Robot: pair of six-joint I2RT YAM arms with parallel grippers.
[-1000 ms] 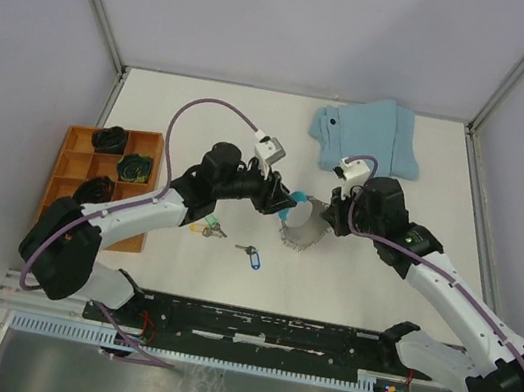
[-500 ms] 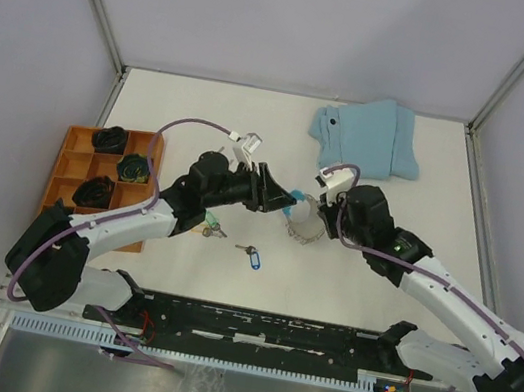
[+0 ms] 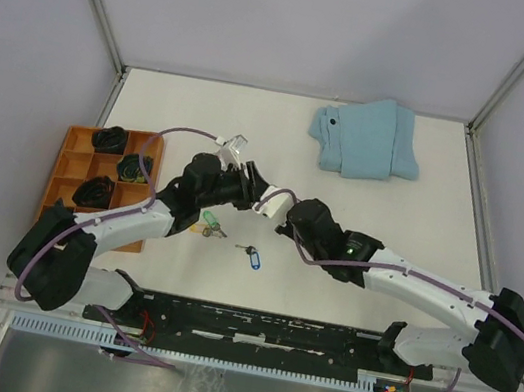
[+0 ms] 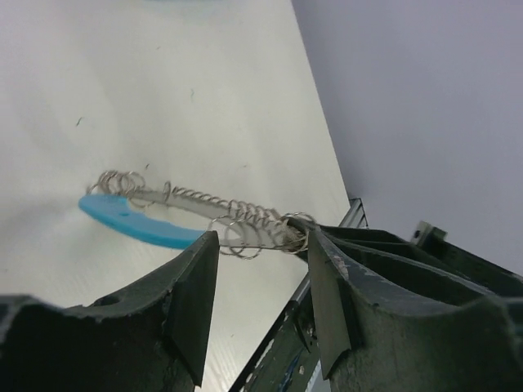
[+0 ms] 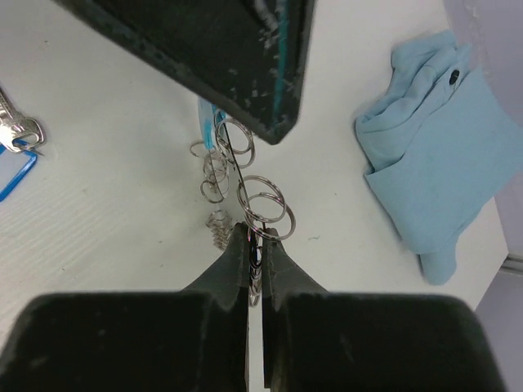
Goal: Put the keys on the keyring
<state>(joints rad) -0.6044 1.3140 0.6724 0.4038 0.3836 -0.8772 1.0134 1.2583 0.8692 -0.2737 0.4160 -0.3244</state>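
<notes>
The keyring (image 4: 245, 219), a loop of grey wire coils with a bright blue curved section (image 4: 135, 220), hangs above the table. My right gripper (image 5: 255, 237) is shut on its wire end. My left gripper (image 4: 261, 245) is open, its two fingers just short of the coils and touching nothing. In the top view both grippers meet mid-table, left gripper (image 3: 257, 199) and right gripper (image 3: 287, 224), and the keyring is hidden between them. Three keys lie on the table below them: one with a blue tag, one with a green tag and one with a yellow-orange tag.
A folded light-blue cloth (image 3: 366, 138) lies at the back right. An orange compartment tray (image 3: 77, 141) holding dark objects stands at the left edge. The black rail (image 3: 259, 326) with the arm bases runs along the near edge.
Both grippers have shifted left. The right arm swung in toward the left arm, carrying the keyring with it. The left gripper pulled back and stands open off the blue section.
</notes>
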